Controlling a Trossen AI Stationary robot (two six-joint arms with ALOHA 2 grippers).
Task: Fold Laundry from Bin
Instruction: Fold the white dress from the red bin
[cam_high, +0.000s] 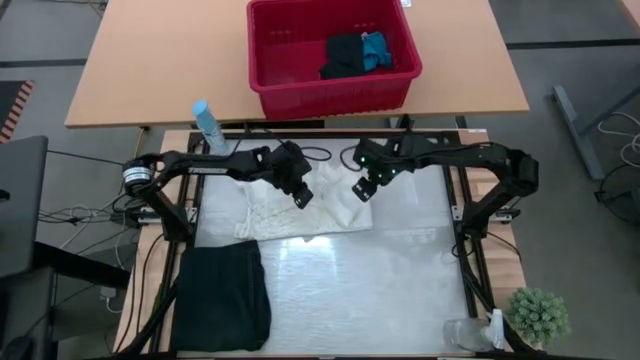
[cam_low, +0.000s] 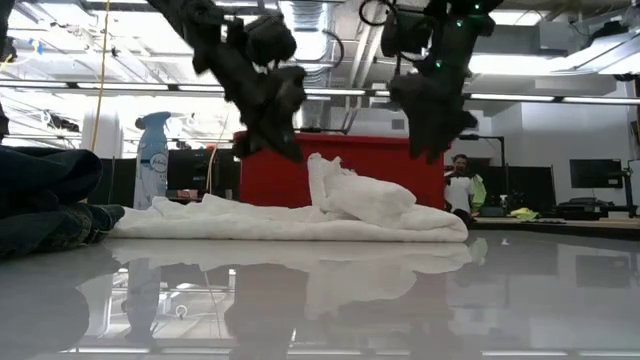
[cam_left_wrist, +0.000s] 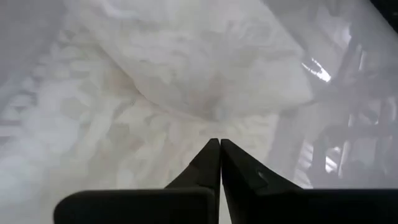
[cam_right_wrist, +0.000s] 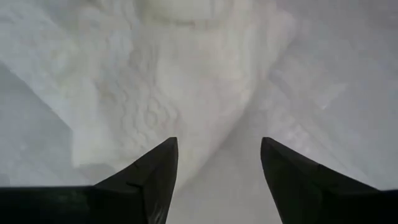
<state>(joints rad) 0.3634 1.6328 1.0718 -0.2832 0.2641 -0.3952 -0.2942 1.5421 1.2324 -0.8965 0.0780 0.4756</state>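
Below, the crinkled white garment (cam_high: 300, 208) lies rumpled under the pressed-together left gripper (cam_high: 302, 199) and spread right gripper (cam_high: 362, 191).

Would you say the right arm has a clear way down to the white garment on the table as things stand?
Probably yes: the right gripper hangs open just above the white garment, nothing between them; the shut left gripper is off to its side.

A blue spray bottle (cam_high: 209, 126) stands at the far left edge of the glossy white work surface (cam_high: 380, 280), and a small green potted plant (cam_high: 538, 314) sits at its near right corner. Beyond lies a wooden table (cam_high: 150, 60); a person (cam_low: 462, 185) stands in the room behind
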